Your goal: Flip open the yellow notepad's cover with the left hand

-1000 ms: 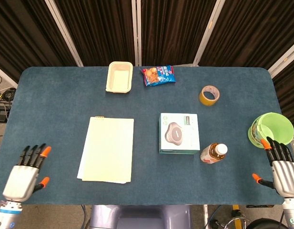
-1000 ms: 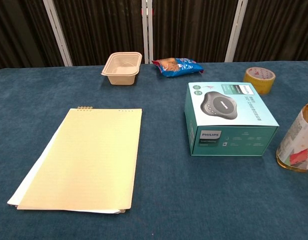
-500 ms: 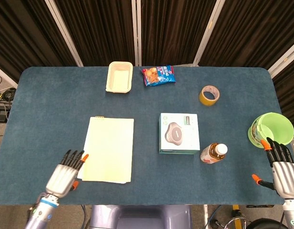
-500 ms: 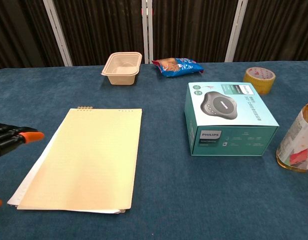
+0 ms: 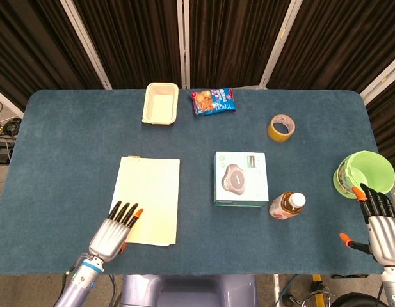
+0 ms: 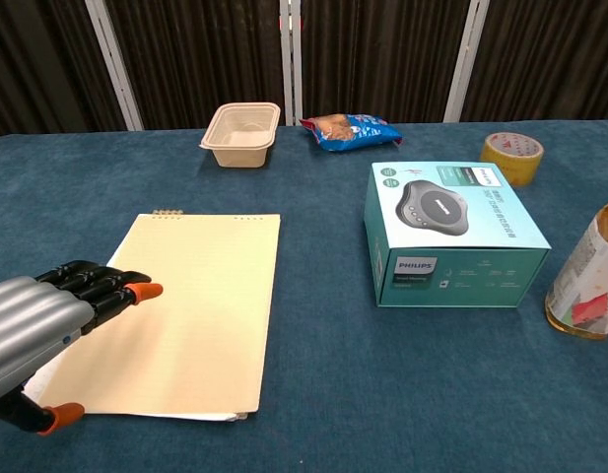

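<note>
Yellow notepad point(image 5: 148, 198) beneath left robot hand point(image 5: 114, 230)

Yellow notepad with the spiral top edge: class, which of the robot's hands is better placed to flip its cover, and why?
The left hand. It is over the near-left corner of the yellow notepad, fingers extended. The right hand sits at the table's far right edge, beside the green bowl.
</note>
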You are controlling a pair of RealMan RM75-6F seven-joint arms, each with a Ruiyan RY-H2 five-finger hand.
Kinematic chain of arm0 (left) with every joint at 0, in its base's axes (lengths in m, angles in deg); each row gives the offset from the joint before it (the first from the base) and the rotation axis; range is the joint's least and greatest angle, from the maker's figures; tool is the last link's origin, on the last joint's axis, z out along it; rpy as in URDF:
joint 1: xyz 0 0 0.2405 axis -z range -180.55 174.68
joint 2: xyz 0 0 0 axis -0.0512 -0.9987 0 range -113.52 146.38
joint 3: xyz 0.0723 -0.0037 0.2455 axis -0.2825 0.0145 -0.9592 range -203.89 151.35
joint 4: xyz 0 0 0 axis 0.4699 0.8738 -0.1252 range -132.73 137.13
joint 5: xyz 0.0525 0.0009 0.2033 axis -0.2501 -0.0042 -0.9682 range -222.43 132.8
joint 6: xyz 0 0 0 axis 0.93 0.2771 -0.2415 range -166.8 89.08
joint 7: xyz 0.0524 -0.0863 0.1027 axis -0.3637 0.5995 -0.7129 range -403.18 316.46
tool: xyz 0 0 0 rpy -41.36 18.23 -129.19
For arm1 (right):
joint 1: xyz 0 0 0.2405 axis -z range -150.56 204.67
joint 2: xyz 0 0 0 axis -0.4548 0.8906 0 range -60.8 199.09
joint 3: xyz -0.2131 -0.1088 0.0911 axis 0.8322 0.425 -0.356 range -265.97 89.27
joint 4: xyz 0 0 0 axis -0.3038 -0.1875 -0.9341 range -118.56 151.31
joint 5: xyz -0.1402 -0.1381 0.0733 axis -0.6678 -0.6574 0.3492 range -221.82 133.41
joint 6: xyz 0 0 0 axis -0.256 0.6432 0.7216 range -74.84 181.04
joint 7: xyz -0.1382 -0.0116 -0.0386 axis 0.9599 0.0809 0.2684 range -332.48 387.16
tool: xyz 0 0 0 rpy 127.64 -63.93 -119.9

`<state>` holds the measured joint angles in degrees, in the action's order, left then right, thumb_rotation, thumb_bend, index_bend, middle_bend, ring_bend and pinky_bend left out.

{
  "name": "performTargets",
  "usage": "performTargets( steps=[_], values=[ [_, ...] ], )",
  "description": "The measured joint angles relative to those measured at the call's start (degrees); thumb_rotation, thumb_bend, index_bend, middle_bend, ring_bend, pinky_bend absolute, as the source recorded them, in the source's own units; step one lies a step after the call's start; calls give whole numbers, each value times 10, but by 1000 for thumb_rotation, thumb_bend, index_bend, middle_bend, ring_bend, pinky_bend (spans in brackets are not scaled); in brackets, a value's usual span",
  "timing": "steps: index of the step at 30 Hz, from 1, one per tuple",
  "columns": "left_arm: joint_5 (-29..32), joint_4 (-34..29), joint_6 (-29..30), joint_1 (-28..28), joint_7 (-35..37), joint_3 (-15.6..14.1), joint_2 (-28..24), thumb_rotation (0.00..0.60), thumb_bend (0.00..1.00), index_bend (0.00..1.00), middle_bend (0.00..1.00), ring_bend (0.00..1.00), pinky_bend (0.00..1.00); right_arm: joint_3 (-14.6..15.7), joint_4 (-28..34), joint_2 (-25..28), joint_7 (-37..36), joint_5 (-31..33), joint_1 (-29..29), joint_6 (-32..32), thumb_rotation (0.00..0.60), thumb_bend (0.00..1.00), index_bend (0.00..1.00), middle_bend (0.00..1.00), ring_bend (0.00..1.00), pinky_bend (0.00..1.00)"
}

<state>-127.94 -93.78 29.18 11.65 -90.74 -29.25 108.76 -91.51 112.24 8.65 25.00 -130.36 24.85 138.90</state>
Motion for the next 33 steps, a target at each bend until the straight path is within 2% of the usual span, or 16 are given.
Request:
performTargets(
  steps=[24, 33],
  values=[
    [40, 36, -11, 16, -34, -3, 51, 600, 255, 0, 0, 0, 0, -2, 2, 2, -5, 1, 1, 3, 600, 0, 0, 0, 0, 0],
    [27, 53, 11, 18, -18, 0, 57, 600, 452, 0, 0, 0, 0, 0, 1, 0, -2, -2, 1, 1, 600, 0, 0, 0, 0, 0]
  ],
)
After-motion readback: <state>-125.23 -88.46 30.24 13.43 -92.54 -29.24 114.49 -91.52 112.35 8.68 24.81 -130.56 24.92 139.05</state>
